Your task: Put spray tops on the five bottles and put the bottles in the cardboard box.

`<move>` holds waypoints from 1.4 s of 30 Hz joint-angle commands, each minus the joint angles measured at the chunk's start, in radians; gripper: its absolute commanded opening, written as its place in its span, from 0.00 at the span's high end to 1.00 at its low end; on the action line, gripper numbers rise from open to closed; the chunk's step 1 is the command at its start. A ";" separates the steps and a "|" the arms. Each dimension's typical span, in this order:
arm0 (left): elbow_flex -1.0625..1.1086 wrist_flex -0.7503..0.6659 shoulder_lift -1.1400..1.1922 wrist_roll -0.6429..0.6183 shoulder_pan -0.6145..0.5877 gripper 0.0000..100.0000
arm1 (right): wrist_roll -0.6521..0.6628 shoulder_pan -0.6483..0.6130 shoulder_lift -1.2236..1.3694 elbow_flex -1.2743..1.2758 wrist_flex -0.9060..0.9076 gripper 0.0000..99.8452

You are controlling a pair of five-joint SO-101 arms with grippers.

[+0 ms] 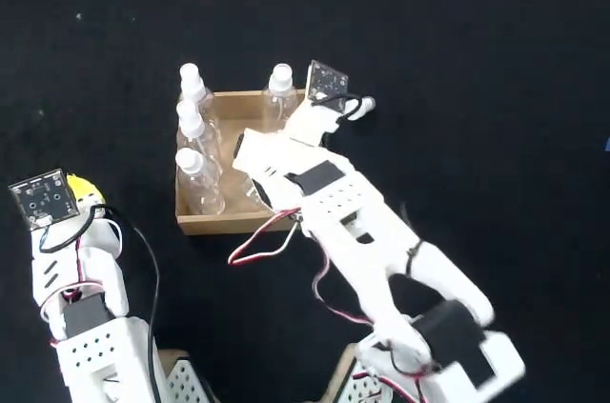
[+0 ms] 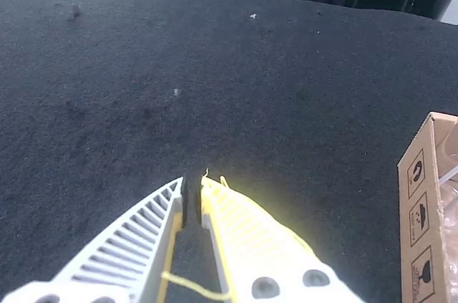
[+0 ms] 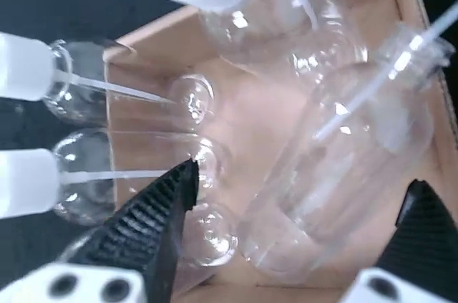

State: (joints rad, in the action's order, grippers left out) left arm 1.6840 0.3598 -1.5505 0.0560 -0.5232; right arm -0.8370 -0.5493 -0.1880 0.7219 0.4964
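Observation:
The cardboard box (image 1: 221,222) stands left of the table's middle. Three clear bottles with white spray tops stand along its left side (image 1: 191,80) (image 1: 191,118) (image 1: 197,174), and another at its far edge (image 1: 279,87). My right arm (image 1: 319,184) reaches over the box. My right gripper (image 3: 304,180) is open inside it, and a clear bottle (image 3: 343,152) with its dip tube showing leans between the black fingers (image 3: 161,206). My left gripper (image 2: 192,195) is shut on nothing, low over the black cloth left of the box (image 2: 429,210).
Black cloth (image 1: 477,89) covers the whole table, with open room right of and beyond the box. My left arm (image 1: 81,260) stands at the front left corner. Red and white cables (image 1: 257,249) hang from the right arm near the box's front wall.

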 commanded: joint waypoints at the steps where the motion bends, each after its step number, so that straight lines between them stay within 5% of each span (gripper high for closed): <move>1: 0.022 0.003 -0.005 -0.008 0.010 0.97 | -0.009 0.000 0.081 -0.079 -0.054 0.61; 25: 0.022 0.006 -0.006 -0.008 0.010 0.97 | 0.000 0.037 0.245 -0.142 -0.084 0.62; 31: 0.022 0.003 -0.006 -0.008 0.010 0.97 | -0.008 0.084 0.245 -0.163 -0.026 0.79; 42: 0.022 0.000 -0.006 -0.008 0.010 0.97 | -0.009 0.104 0.243 -0.163 0.015 0.80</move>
State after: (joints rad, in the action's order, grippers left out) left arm 1.6840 0.3598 -1.5505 0.0560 -0.5232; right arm -0.8416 -0.4634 0.0652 0.6222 0.4948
